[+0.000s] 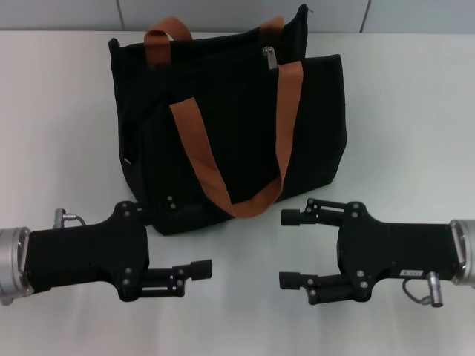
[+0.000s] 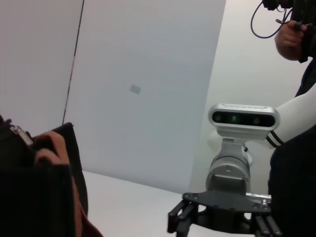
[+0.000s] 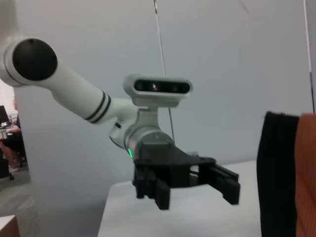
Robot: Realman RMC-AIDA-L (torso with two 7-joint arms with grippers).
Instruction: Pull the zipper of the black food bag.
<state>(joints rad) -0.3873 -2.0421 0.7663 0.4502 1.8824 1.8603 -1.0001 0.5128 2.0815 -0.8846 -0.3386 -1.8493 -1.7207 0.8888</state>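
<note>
Plainly, nothing has been gripped yet.

Step in hand: the start, by my reckoning; both arms sit low in front of the black food bag with the zip untouched.

Left gripper: spread wide and holding nothing, one finger up against the bag's near bottom corner, the other pointing across toward the right arm.

Right gripper: also released and bare, fingers pointing back at the left one, just off the bag's other near corner.

Zipper: a small silver tab on the bag's top edge, beyond both grippers and higher, closer to the right gripper's side, tucked just beside the upper end of an orange strap.

Next move: I'd expect one gripper to rise over the bag and pinch the tab narrowly, while the other steadies the fabric; the tab is tiny, so the approach wants care.

Edges: the near strap loop hangs down the front face between the two grippers and could snag a finger coming up.

Open room: bare white table lies on either side of the bag and between the grippers, and the air above the bag looks free.

Track direction: I cannot tell how much of the zip is already closed.
</note>
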